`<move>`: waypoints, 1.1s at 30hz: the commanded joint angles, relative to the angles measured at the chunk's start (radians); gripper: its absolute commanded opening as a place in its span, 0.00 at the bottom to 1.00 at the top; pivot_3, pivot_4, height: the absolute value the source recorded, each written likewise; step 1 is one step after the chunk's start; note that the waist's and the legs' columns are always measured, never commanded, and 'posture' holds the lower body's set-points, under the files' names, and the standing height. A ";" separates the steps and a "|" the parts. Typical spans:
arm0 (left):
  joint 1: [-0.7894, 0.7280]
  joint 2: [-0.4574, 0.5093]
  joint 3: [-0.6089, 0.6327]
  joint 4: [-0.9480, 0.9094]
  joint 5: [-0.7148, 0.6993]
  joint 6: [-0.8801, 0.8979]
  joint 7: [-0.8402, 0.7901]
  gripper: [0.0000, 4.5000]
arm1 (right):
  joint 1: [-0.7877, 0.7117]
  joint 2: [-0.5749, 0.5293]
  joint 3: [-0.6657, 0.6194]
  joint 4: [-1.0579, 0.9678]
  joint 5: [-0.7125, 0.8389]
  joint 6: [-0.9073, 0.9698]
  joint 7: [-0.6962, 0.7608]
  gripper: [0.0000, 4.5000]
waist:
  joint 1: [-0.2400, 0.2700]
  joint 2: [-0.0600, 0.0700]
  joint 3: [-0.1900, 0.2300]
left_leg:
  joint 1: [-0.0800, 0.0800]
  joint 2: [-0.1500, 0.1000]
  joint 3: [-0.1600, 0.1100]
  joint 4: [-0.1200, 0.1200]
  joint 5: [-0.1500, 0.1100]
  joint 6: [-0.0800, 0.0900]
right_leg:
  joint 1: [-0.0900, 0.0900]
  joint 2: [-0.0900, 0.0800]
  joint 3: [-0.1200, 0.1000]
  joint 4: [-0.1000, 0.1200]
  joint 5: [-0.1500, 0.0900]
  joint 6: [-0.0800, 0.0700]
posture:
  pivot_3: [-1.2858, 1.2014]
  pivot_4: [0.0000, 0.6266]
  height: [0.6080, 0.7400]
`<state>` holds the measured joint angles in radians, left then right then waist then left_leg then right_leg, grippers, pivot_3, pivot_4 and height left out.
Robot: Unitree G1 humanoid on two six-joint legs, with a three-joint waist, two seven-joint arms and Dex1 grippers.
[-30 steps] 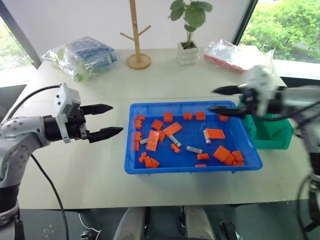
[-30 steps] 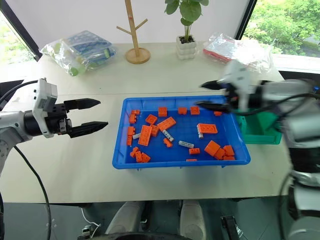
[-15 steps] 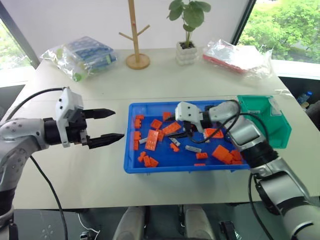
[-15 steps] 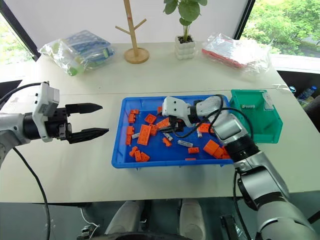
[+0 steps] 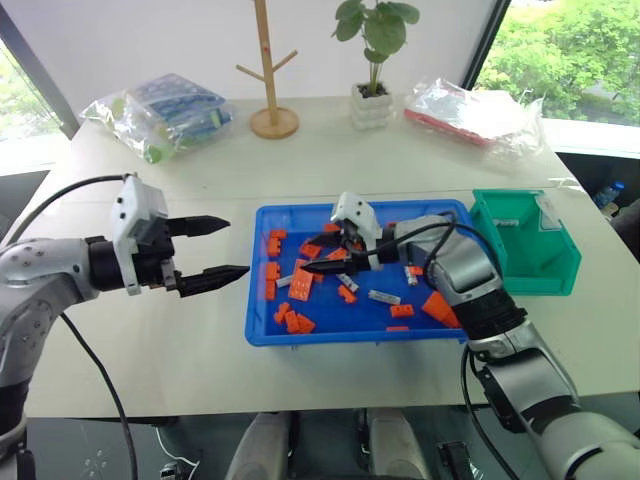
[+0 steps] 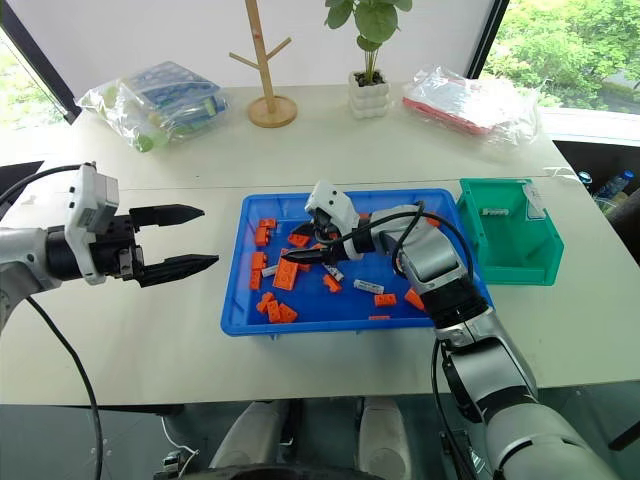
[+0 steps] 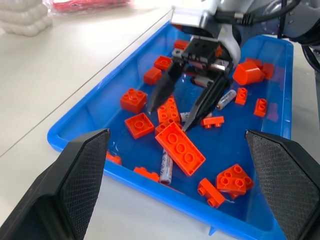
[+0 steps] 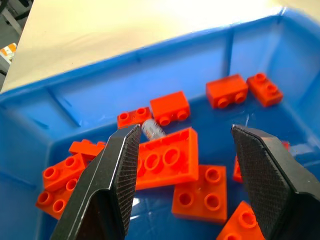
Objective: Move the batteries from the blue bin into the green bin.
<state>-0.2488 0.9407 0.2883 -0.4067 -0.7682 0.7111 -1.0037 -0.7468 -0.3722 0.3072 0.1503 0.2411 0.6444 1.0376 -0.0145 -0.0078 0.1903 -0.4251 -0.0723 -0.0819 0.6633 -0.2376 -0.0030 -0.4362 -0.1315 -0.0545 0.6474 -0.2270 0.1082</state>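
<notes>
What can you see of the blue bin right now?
The blue bin is a wide, shallow rectangular tray of shiny bright blue plastic with a raised rim, lying flat on the pale table. Orange bricks and a few silver batteries lie scattered inside. The right gripper reaches in with open fingers. The green bin stands beside it.

1. The blue bin (image 5: 262, 335), wide and shallow, sits at frame centre; silver-grey batteries (image 5: 384, 297) lie flat among orange bricks inside.
2. The green bin (image 5: 545, 282), small and deep, stands just right of it.
</notes>
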 commanded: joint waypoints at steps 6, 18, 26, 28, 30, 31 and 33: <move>-0.025 0.012 0.011 0.006 -0.002 -0.013 -0.018 1.00 | 0.027 0.007 0.057 -0.030 -0.028 0.015 -0.008 0.65 | -0.001 0.000 0.000 | 0.000 0.000 0.000 0.000 0.000 0.000 | 0.000 0.000 0.000 0.000 0.000 0.000 | 0.52 0.24 0.64; -0.022 0.001 0.007 0.014 0.010 -0.027 -0.018 1.00 | 0.044 0.023 0.059 -0.049 -0.036 0.016 -0.028 0.09 | -0.002 0.000 0.000 | 0.000 0.000 0.000 0.000 0.000 0.000 | 0.000 0.000 0.000 0.000 0.000 0.000 | 0.52 0.24 0.64; -0.032 -0.009 -0.012 0.029 0.024 -0.044 -0.018 1.00 | -0.037 0.037 -0.018 -0.065 0.022 0.090 -0.044 0.01 | 0.000 0.000 0.000 | 0.000 0.000 0.000 0.000 0.000 0.000 | 0.000 0.000 0.000 0.000 0.000 0.000 | 0.52 0.24 0.64; -0.034 -0.009 -0.014 0.032 0.023 -0.046 -0.018 1.00 | -0.061 0.039 -0.039 -0.056 0.033 0.106 -0.052 0.01 | -0.001 0.000 0.000 | 0.000 0.000 0.000 0.000 0.000 0.000 | 0.000 0.000 0.000 0.000 0.000 0.000 | 0.52 0.24 0.64; -0.042 -0.012 -0.021 0.040 0.026 -0.049 -0.017 1.00 | -0.086 0.024 -0.050 -0.028 0.024 0.084 -0.051 0.01 | -0.001 0.000 0.000 | 0.000 0.000 0.000 0.000 0.000 0.000 | 0.000 0.000 0.000 0.000 0.000 0.000 | 0.52 0.24 0.64; -0.045 -0.013 -0.023 0.042 0.027 -0.051 -0.016 1.00 | -0.094 0.019 -0.052 -0.018 0.020 0.076 -0.050 0.01 | -0.001 0.000 0.000 | 0.000 0.000 0.000 0.000 0.000 0.000 | 0.000 0.000 0.000 0.000 0.000 0.000 | 0.52 0.24 0.64; -0.047 -0.012 -0.028 0.045 0.030 -0.054 -0.022 1.00 | -0.104 0.007 -0.040 -0.003 0.000 0.036 -0.038 0.01 | -0.001 0.000 0.000 | 0.000 0.000 0.000 0.000 0.000 0.000 | 0.000 0.001 0.000 0.000 0.000 0.000 | 0.52 0.24 0.64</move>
<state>-0.2828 0.9274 0.2511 -0.3588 -0.7424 0.6790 -1.0215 -0.8292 -0.3582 0.2722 0.1469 0.2451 0.7156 0.9899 -0.0154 -0.0080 0.1901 -0.4250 -0.0720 -0.0819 0.6633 -0.2376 -0.0031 -0.4366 -0.1310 -0.0544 0.6477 -0.2270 0.1083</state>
